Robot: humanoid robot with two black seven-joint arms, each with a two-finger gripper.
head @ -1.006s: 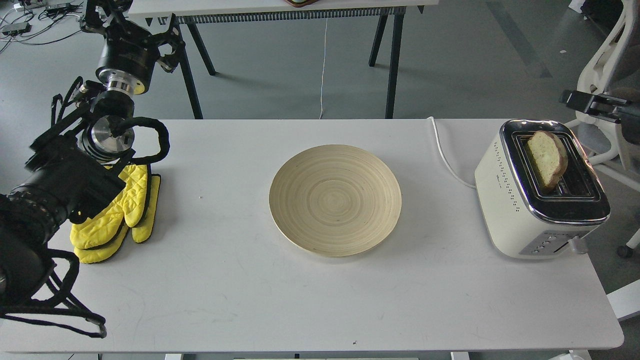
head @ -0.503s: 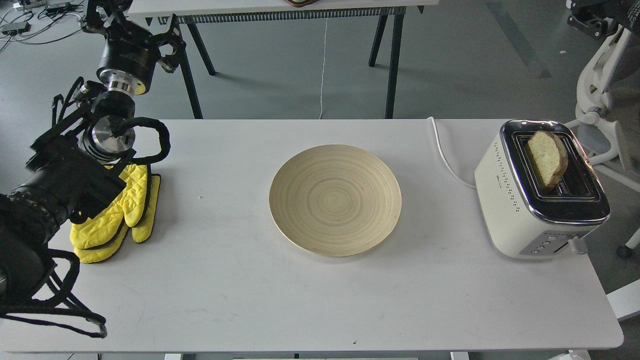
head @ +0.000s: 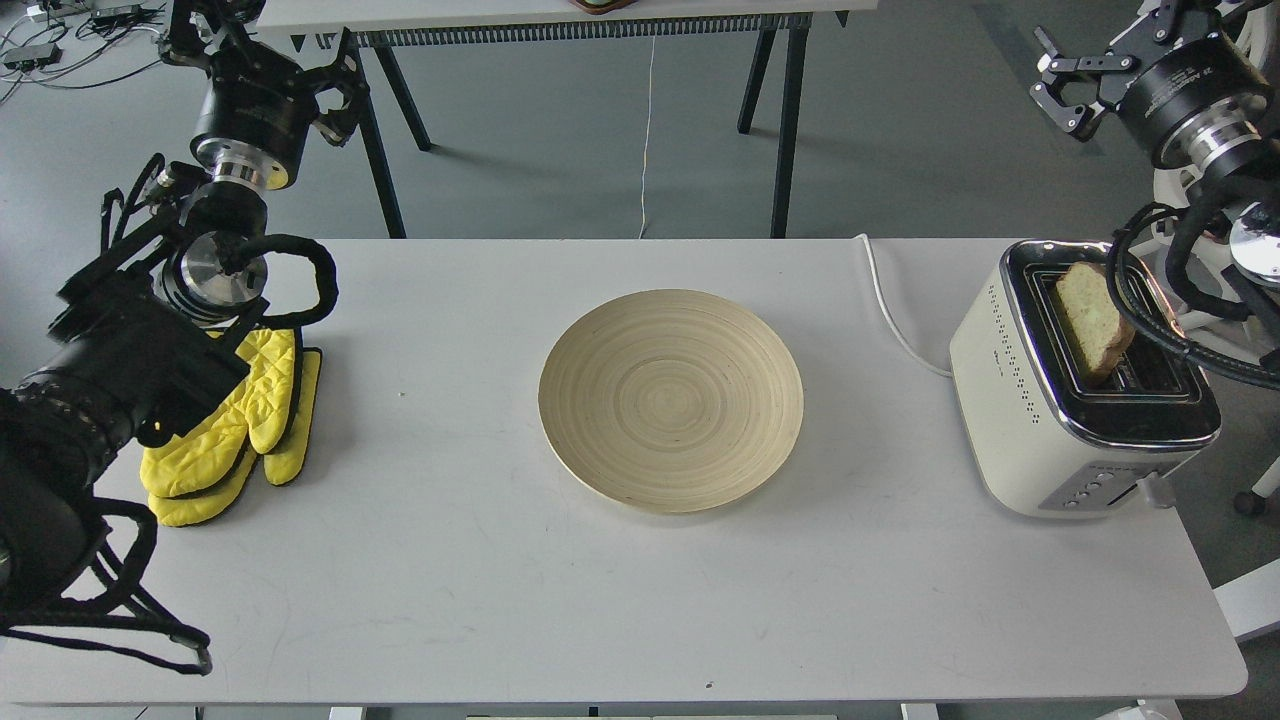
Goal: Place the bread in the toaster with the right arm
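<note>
The bread (head: pixel 1093 318) stands tilted in the left-hand slot of the cream-white toaster (head: pixel 1040 420), at the table's right end, with its upper half sticking out. The right arm comes in from the right edge, and its black cable loops in front of the toaster's top. My right gripper (head: pixel 1062 82) is at the top right, high above and behind the toaster, with its fingers spread and nothing between them. My left gripper (head: pixel 343 88) is at the top left, dark against a table leg, above the yellow mitts.
A round bamboo plate (head: pixel 670 400) sits mid-table. Yellow oven mitts (head: pixel 240 430) lie at the left under my left arm. The toaster's white cord (head: pixel 890 320) runs over the back edge. A second table (head: pixel 560 20) stands behind and a white chair (head: pixel 1200 300) at the right.
The right arm has risen and swung further into view at the top right. The bread stays in the slot. The left arm has not moved.
</note>
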